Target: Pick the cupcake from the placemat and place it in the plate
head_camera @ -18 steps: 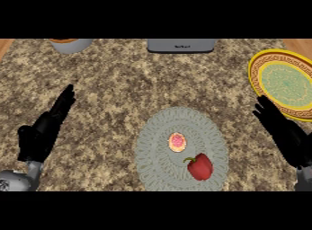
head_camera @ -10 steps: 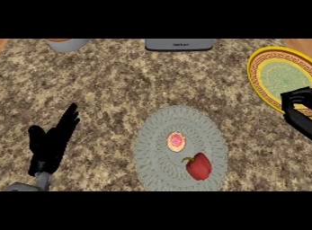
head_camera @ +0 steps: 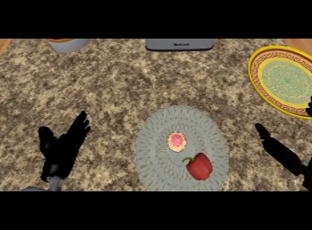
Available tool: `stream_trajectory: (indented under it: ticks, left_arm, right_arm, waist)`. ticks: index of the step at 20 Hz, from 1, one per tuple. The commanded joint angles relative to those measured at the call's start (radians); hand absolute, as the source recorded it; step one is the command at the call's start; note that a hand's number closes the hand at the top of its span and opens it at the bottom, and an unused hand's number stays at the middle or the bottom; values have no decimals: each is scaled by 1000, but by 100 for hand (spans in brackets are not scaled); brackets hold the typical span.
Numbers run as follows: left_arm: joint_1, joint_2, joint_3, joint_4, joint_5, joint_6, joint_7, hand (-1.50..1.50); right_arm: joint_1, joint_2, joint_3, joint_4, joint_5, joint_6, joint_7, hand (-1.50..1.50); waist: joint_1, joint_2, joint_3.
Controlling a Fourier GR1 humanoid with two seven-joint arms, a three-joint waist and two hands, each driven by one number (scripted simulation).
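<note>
On the placemat (head_camera: 159, 130) sit cupcake (head_camera: 176, 141) and what looks like a pepper (head_camera: 199, 166), both hands (head_camera: 64, 147) (head_camera: 286, 155) spread, holding nothing

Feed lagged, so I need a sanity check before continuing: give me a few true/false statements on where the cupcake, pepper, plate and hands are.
1. The cupcake sits on the placemat. True.
2. The red pepper lies on the plate. False: it lies on the placemat, beside the cupcake.
3. The right hand holds the cupcake. False: it is open, right of the placemat, holding nothing.
4. The left hand is open, left of the placemat. True.
5. Nothing lies on the plate. True.
</note>
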State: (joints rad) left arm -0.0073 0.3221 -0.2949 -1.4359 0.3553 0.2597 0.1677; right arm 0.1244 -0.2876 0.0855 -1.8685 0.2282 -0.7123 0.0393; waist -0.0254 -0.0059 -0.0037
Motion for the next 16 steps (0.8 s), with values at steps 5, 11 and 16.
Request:
stream_trajectory:
  ticks: [5, 11, 16]
  left_arm:
    - [-7, -25, 11, 28, -4, -16, -6, 0]
    - [9, -28, -5, -12, -5, -31, 0, 0]
    - [2, -58, -26, 10, -48, -5, -11, 0]
  right_arm:
    - [166, -80, 181, -192, 343, 112, 326, -150]
    - [101, -145, 284, -269, 469, 387, 668, -150]
    - [-70, -66, 390, -322, 603, 595, 989, -150]
  waist:
    - [15, 5, 0]
    - [42, 7, -1]
    - [41, 7, 0]
